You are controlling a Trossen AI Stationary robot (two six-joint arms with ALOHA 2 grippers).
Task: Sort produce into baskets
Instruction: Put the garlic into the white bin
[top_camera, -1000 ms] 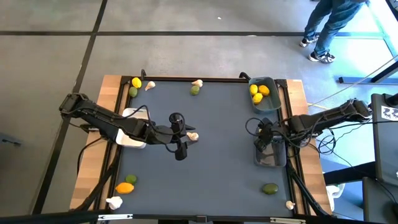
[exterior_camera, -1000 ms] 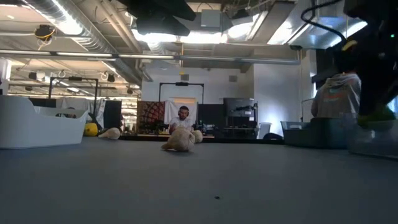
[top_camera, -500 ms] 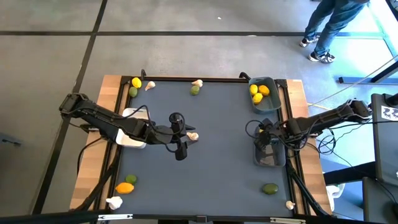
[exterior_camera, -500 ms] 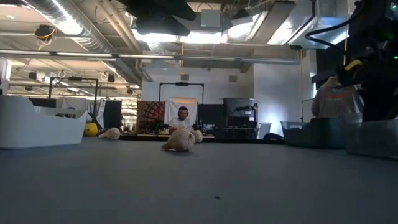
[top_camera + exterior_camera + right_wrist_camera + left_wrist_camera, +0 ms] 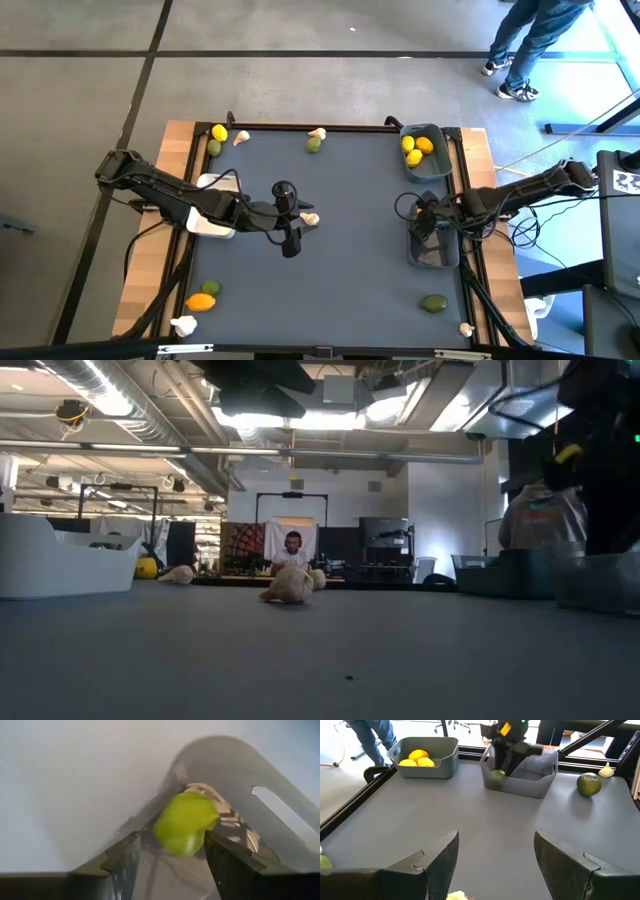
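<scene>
The right gripper (image 5: 428, 226) hangs inside the dark grey basket (image 5: 436, 255), letting go of a lime (image 5: 184, 822). To do it well, part the fingers fully and lift straight up, clear of the walls. Its fingers are spread, the lime loose between them. The left gripper (image 5: 291, 222) hovers mid-desk by a garlic bulb (image 5: 310, 219), fingers wide and empty

Matt dark table mat (image 5: 350, 220); smooth plastic grey basket (image 5: 520, 777).
</scene>
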